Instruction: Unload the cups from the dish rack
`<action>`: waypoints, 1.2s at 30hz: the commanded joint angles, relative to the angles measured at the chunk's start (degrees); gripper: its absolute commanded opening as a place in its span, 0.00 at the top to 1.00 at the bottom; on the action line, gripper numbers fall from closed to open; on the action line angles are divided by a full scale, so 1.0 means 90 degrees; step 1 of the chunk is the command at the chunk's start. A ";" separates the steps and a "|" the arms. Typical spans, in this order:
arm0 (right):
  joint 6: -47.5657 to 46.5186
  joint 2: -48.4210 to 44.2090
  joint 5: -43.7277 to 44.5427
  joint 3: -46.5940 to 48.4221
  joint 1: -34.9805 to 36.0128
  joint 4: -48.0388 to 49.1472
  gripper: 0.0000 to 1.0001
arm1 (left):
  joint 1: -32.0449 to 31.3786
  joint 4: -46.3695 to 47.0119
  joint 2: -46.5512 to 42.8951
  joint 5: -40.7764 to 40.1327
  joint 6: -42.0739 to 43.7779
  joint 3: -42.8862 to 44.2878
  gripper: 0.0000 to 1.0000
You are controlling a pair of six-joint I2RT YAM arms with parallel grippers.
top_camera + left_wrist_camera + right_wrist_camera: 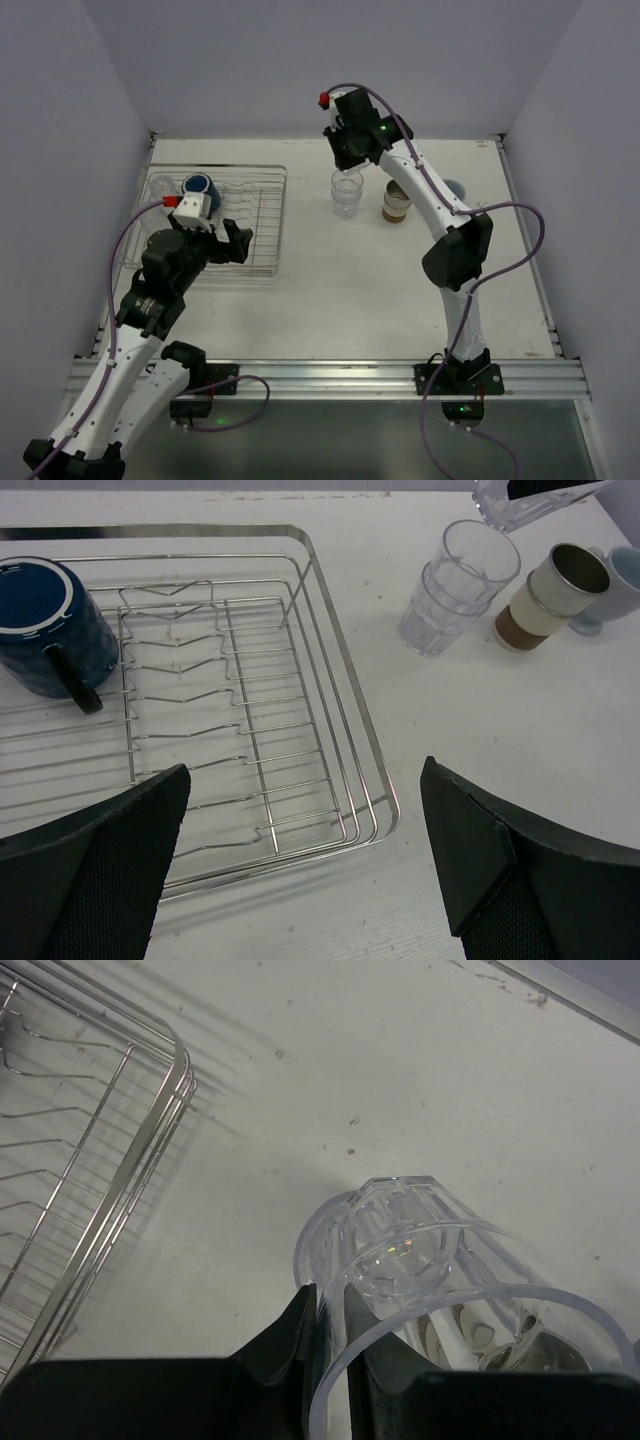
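The silver wire dish rack [262, 215] lies at the left and also shows in the left wrist view [340, 680]. A dark blue handled mug [197, 186] [45, 625] and a clear cup [160, 185] sit at its far left end. My left gripper [235, 243] [305, 860] is open and empty over the rack's near right corner. My right gripper [348, 163] [333, 1310] is shut on the rim of a clear tumbler [440, 1260], held just above the stacked clear tumblers [347, 200] [460, 585] on the table.
Stacked brown-tan cups [397, 203] [545, 595] stand right of the tumblers. A pale blue cup [455, 188] [615, 580] stands beyond them, partly behind the right arm. The rack's corner [120, 1130] shows left of the held tumbler. Walls close the table on three sides.
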 commanded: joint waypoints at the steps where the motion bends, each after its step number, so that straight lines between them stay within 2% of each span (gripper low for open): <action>1: -0.0667 -0.0037 -0.0106 -0.0093 0.0178 -0.0418 1.00 | 0.0054 0.0113 -0.0007 0.0219 0.0119 0.0046 0.00; 26: -0.0677 0.0237 0.0040 -0.0416 0.0168 -0.0369 0.99 | 0.0142 0.0123 0.0032 0.0219 0.0100 0.0017 0.00; 33: -0.0667 0.0237 0.0050 -0.0454 0.0159 -0.0272 0.91 | 0.0171 0.0123 0.0130 0.0151 0.0099 0.0007 0.00; 36: -0.0618 0.0110 0.0050 -0.0494 0.0159 -0.0037 0.77 | 0.0200 0.0103 0.0188 0.0111 0.0090 0.0007 0.00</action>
